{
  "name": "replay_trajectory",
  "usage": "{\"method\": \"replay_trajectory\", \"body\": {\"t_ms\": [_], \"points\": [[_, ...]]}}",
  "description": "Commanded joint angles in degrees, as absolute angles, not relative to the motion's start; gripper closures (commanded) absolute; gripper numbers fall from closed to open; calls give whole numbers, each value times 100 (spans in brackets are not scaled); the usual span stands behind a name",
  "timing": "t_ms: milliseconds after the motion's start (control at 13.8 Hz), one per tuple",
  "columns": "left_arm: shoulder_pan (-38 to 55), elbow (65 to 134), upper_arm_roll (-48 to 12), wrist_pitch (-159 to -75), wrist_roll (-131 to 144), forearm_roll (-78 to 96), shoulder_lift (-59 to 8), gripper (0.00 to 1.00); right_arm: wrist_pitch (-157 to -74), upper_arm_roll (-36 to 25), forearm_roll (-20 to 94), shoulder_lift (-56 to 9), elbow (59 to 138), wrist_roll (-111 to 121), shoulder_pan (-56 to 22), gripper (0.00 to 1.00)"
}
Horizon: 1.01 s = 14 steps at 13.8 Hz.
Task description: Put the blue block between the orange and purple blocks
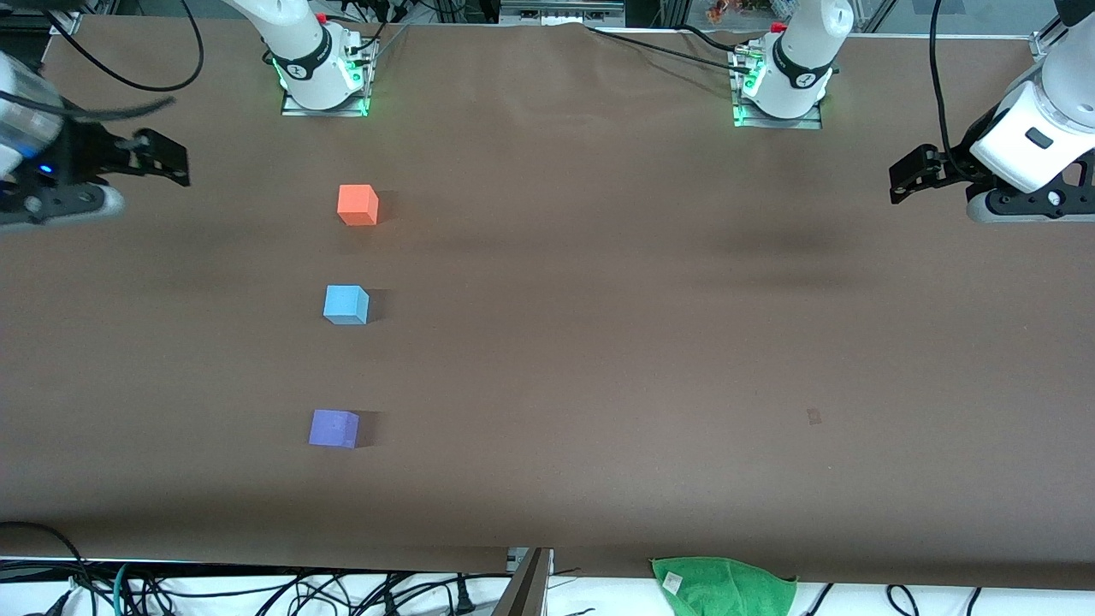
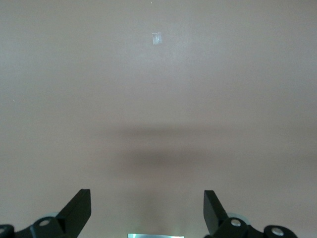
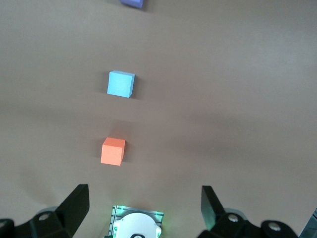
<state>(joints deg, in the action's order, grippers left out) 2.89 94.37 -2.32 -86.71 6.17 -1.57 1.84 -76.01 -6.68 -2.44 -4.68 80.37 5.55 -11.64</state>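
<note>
Sky-blue block: we see the blue block (image 1: pixel 346 305) on the table (image 1: pixel 599 342), matte, already in line between the orange block (image 1: pixel 358 204) and the purple block (image 1: pixel 333 429).
Risk: we judge any new reach could knock that row askew.
Left gripper (image 1: pixel 908 174): spread wide, empty, over its table end.
Right gripper (image 1: pixel 162 156): spread wide, empty, over its table end.
</note>
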Motion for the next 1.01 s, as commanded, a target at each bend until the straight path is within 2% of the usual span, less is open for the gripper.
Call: {"method": "replay_trajectory", "body": {"t_ms": [0,289,939], "points": [[237,9264,-273,-8517,483,-62,123,0,-7646,-519,-308,-132,8305,571,-889,0],[237,9255,-264,-8543,475,-79,123,0,-7656,-80,-343,-88,8472,493,-756,0],[246,9246,-272,-8569,475,-97,114,0,-7673,-105,-308,-193,8411,325,-738,0]]}}
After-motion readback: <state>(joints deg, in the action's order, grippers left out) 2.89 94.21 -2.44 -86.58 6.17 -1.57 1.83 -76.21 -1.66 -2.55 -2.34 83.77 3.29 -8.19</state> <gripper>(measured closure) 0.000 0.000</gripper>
